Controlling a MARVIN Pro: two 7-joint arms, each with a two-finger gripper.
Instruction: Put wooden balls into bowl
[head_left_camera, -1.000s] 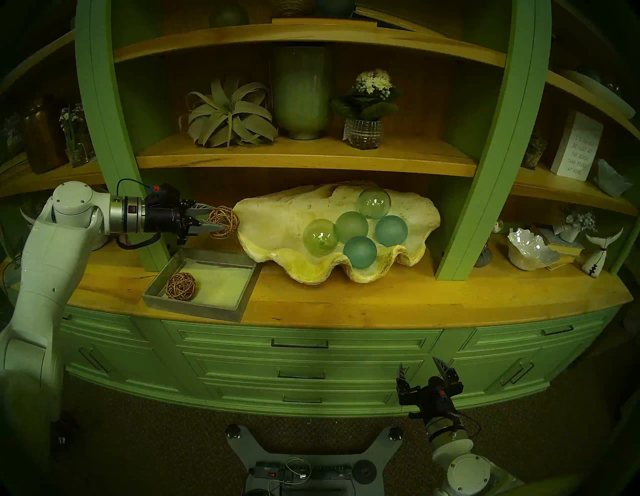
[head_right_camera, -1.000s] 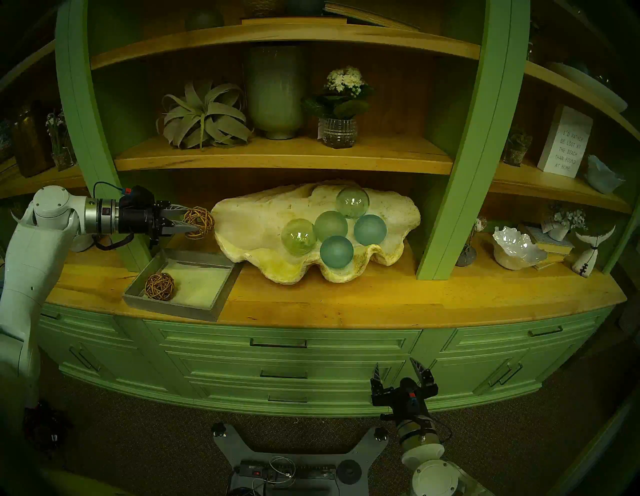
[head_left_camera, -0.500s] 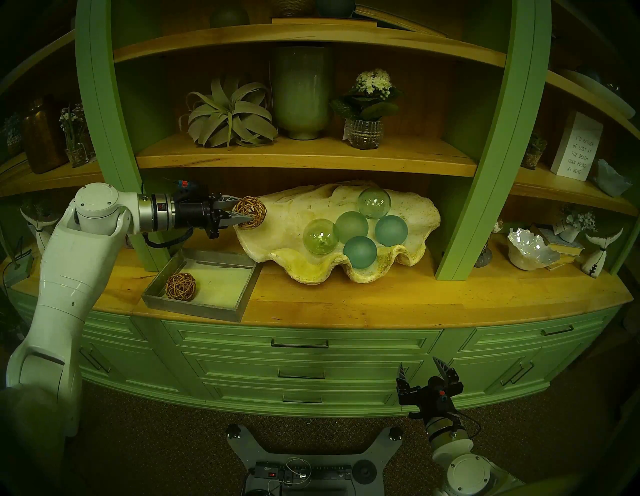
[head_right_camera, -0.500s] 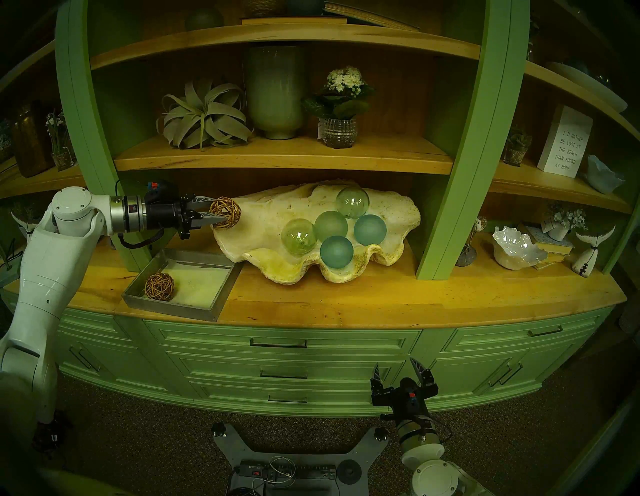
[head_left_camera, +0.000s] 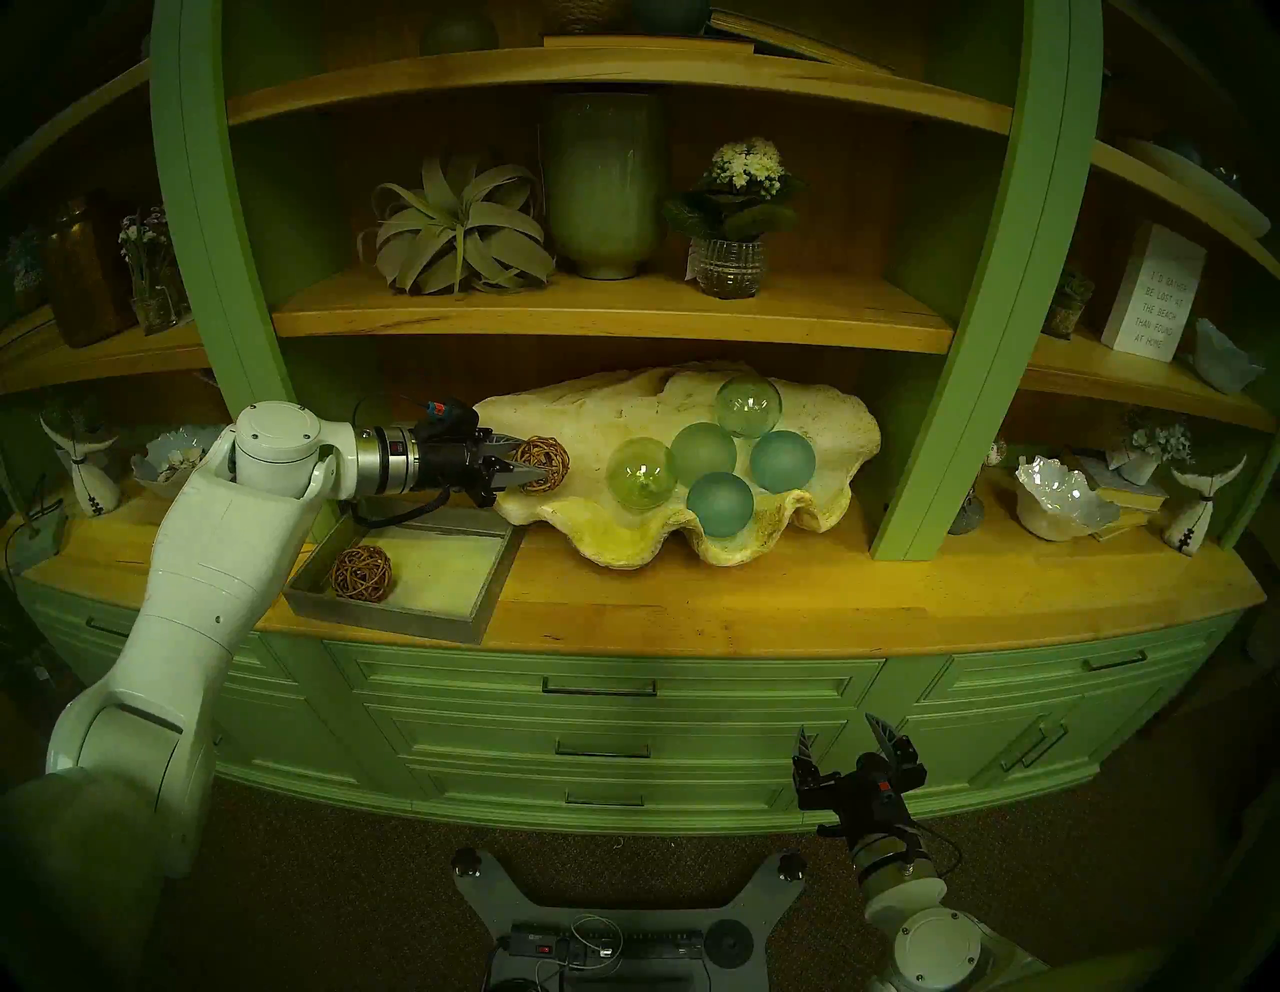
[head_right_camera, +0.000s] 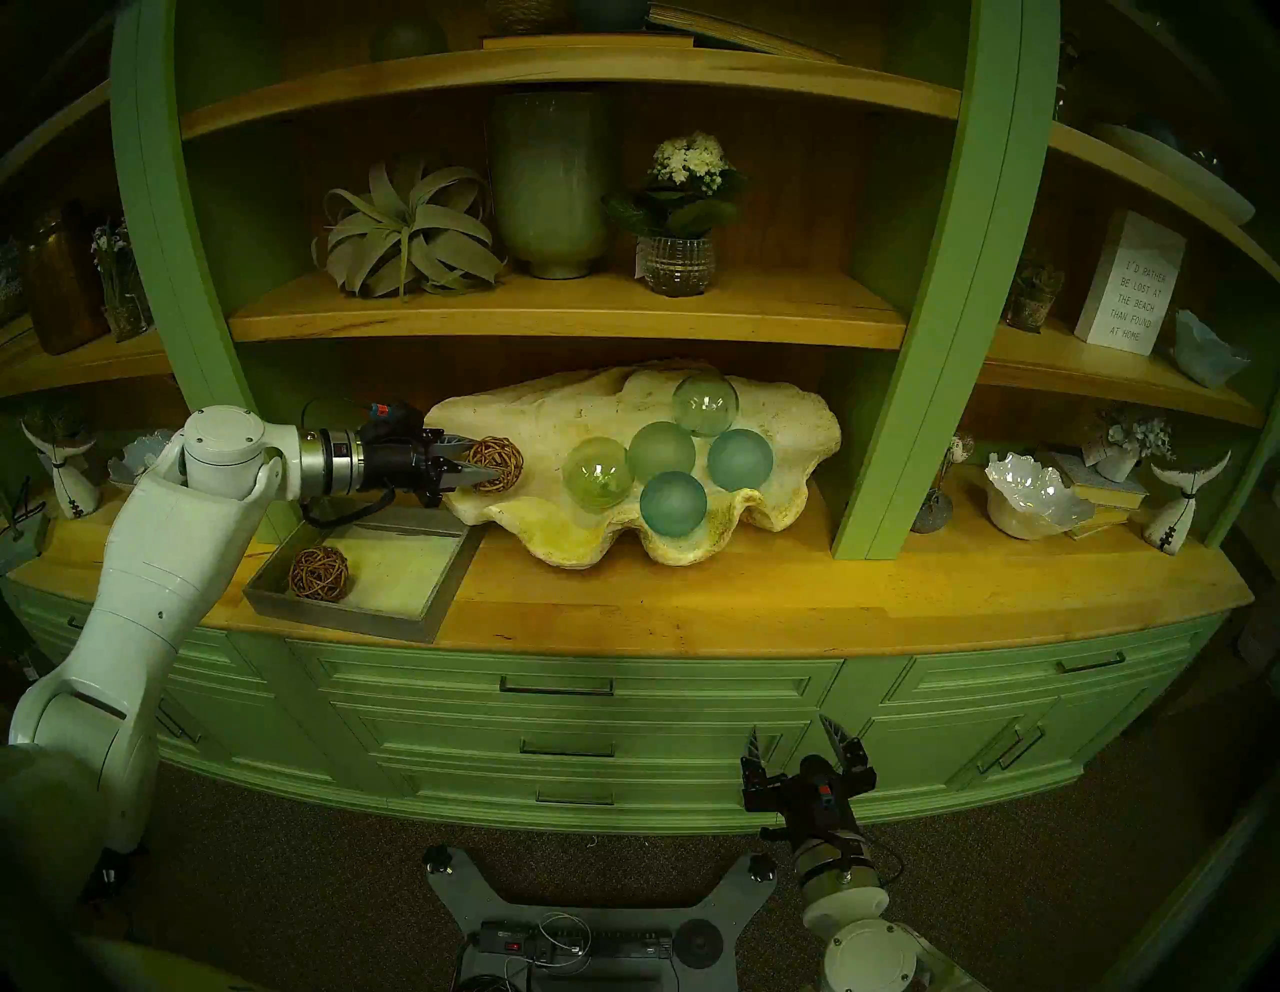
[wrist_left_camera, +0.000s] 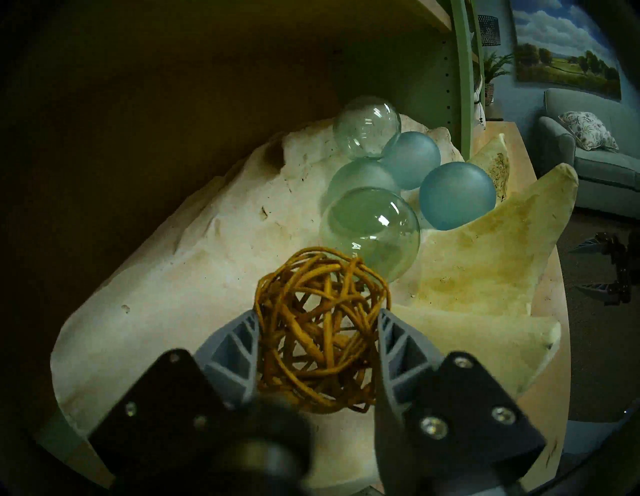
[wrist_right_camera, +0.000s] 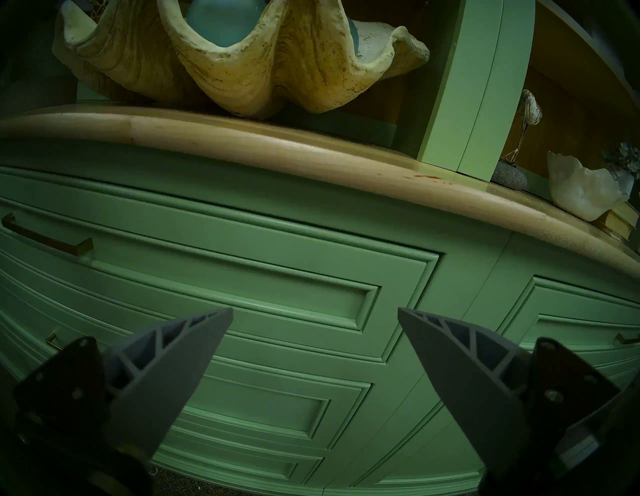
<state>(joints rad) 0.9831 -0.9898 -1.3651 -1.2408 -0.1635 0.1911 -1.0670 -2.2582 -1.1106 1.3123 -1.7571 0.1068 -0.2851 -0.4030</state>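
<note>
Risk of the woven ball (wrist_left_camera: 320, 332) rolling into the clear glass sphere (wrist_left_camera: 372, 230) just ahead if dropped from height; left pincer (wrist_left_camera: 318, 320) clamped narrowly on that ball, over the shell bowl (wrist_left_camera: 166, 277); second ball (head_left_camera: 361, 573) below in grey tray (head_left_camera: 478, 603); right pincer (wrist_right_camera: 315, 313) spread wide, empty.

A home living room: green built-in shelving (head_left_camera: 983, 277) with decor, beach sign (head_left_camera: 1153, 294), sofa (wrist_left_camera: 595, 152), landscape painting (wrist_left_camera: 568, 45).
</note>
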